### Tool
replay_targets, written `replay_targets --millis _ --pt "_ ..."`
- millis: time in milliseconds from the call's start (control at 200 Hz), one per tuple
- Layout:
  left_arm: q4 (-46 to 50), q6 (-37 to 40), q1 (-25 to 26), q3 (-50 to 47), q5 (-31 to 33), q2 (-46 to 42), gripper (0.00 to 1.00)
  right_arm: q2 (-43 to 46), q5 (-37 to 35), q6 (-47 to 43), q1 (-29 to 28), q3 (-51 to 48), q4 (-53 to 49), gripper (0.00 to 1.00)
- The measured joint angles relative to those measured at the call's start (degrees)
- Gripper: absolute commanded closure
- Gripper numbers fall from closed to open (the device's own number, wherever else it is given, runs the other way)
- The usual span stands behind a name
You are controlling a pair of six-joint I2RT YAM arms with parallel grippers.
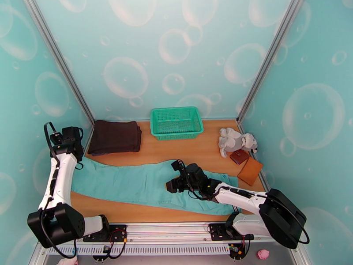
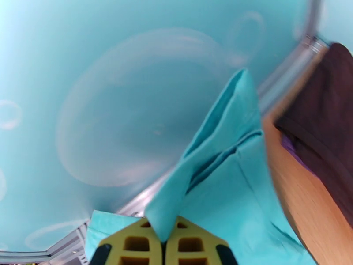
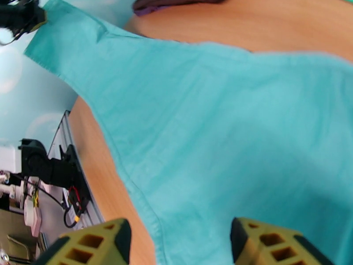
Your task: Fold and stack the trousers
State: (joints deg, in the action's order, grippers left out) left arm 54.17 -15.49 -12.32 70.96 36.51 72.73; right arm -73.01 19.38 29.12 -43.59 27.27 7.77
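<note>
Two grippers are at the trousers (image 1: 145,184), which lie stretched at full length across the near half of the surface (image 1: 194,149), running from the left wall to the right arm's base. The left gripper (image 2: 163,237) is clenched on the cloth's left end, a pinch of teal rising from between its yellow fingers. The right gripper (image 3: 181,235) hangs over the middle of the cloth with its jaws spread and nothing between them.

As for progress, the job looks barely begun. The cloth reads as one long band (possibly leg laid on leg, though the layers are hard to tell apart), and no crosswise fold shows. Bringing one end over the other, squaring the bundle and stacking it all seem left to do. A dark folded garment (image 1: 114,137) waits beside the basket (image 1: 176,122), perhaps the stacking spot.
</note>
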Motion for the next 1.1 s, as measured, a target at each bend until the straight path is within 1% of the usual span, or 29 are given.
replay_targets --millis 105,240,395,550,680,855,985,1100 --pt "0.4 -1.6 4.5 -1.3 -4.2 -3.9 1.0 -0.1 -1.5 1.0 0.6 -1.1 -2.7 0.36" --pt "0.8 -3.7 8.9 -3.0 -7.7 -6.1 1.0 -0.4 -3.1 0.9 0.5 -0.7 -3.9 0.36" --pt "1.5 -5.7 11.7 -6.2 -10.4 -7.6 1.0 -0.6 -3.2 0.7 1.2 -0.4 -3.8 0.35" --pt "1.8 -6.9 12.7 -7.8 -11.7 -9.2 1.0 -1.4 -3.2 -0.1 2.2 1.0 -3.8 0.35" --pt "2.5 -7.1 12.7 -7.5 -9.9 -9.4 1.0 -1.4 -3.7 -0.2 3.1 1.2 -3.9 0.36" --pt "3.1 -7.1 11.7 -6.0 -6.4 -9.2 1.0 -0.9 -4.9 0.9 7.2 -0.7 -3.3 0.37" --pt "4.5 -7.0 8.8 -4.2 -1.1 -8.7 1.0 0.8 -6.1 2.0 7.4 -2.3 -3.7 0.36" --pt "4.5 -5.9 4.1 -3.9 4.1 -6.9 1.0 4.3 -8.8 5.4 8.1 -4.0 -4.2 0.34"
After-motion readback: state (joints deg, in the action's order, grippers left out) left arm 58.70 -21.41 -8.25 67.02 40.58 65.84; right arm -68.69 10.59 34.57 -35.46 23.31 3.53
